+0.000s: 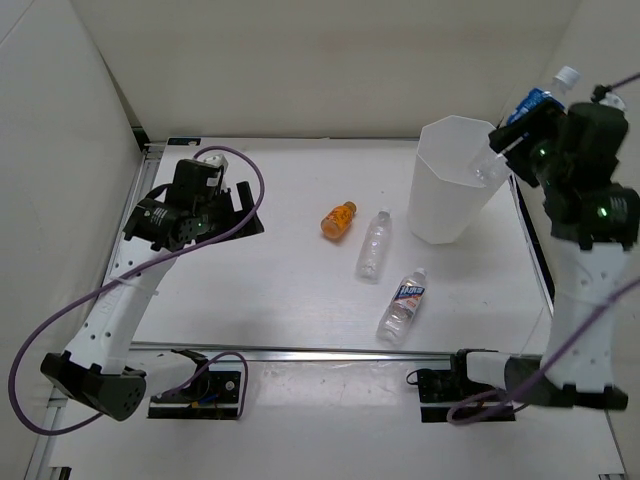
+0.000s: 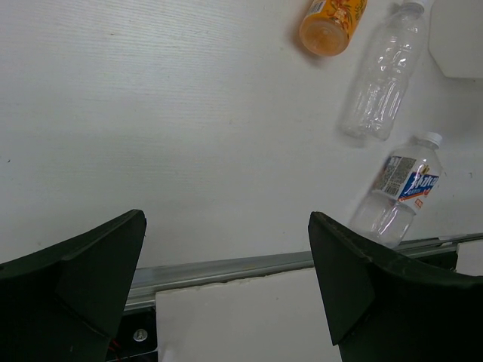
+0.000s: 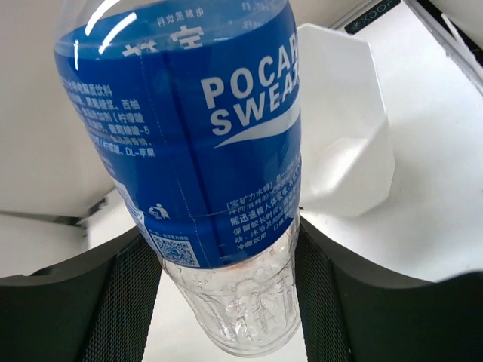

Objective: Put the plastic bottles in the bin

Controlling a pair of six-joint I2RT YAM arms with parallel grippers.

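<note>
My right gripper (image 1: pixel 517 135) is shut on a clear plastic bottle (image 1: pixel 531 106) with a blue label, held tilted with its white cap up and to the right. Its base hangs over the right rim of the white bin (image 1: pixel 452 205). The right wrist view shows this bottle (image 3: pixel 204 128) between the gripper's (image 3: pixel 226 286) pads, with the bin (image 3: pixel 343 143) behind. Three bottles lie on the table: an orange one (image 1: pixel 339 219), a clear unlabelled one (image 1: pixel 374 245) and a labelled one (image 1: pixel 404 303). My left gripper (image 1: pixel 240 205) stands open at the left, apart from them.
The left wrist view shows the orange bottle (image 2: pixel 332 19), the clear one (image 2: pixel 381 75), the labelled one (image 2: pixel 404 192) and a corner of the bin (image 2: pixel 456 38). A metal rail (image 1: pixel 330 352) runs along the near table edge. White walls enclose the left and back.
</note>
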